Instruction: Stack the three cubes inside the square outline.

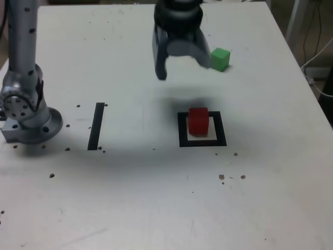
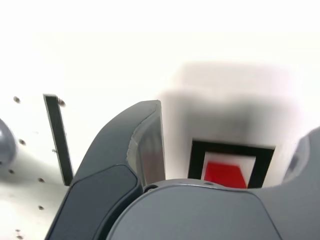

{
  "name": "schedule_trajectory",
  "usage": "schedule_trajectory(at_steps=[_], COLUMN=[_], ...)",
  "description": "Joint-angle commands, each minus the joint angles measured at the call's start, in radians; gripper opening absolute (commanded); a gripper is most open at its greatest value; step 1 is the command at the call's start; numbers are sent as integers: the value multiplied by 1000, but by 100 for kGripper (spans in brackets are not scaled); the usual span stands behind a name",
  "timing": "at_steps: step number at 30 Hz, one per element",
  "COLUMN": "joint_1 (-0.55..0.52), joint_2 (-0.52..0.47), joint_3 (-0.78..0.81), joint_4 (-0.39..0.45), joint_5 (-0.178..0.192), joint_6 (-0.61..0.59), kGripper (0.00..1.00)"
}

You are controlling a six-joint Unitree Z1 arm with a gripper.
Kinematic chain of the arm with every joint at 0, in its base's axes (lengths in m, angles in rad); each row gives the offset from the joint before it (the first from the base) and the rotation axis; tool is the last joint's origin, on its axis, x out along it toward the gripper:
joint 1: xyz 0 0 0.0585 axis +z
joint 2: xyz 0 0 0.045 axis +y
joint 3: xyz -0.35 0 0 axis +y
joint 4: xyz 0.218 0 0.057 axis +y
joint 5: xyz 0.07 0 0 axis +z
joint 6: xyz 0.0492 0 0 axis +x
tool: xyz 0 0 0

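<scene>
"Jaws [image 1: 179, 70] spread wide, nothing between them?"

"Yes, hanging at the top centre of the exterior view, above the worktop [image 1: 119, 198]."

"And the red solid cube [image 1: 198, 122]?"

"Inside the flat black square outline [image 1: 220, 128] with its pale centre, right of centre in that view."

"The green solid cube [image 1: 220, 59]?"

"Upper right of the same frame, outside the outline. A straight black strip [image 1: 96, 126] lies left of centre."
</scene>
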Motion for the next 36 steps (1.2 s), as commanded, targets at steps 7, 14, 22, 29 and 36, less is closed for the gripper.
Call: schedule_trajectory(at_steps=[7, 14, 22, 29, 36], joint_1=[233, 369, 428, 459, 488], joint_2=[53, 163, 289, 399, 494], joint_3=[-149, -304, -450, -584, -703], joint_4=[88, 165, 213, 266, 319], joint_5=[-6, -7, -15, -25, -39], joint_6=[263, 454, 565, 602, 623], kGripper=[99, 98, 97, 97, 95])
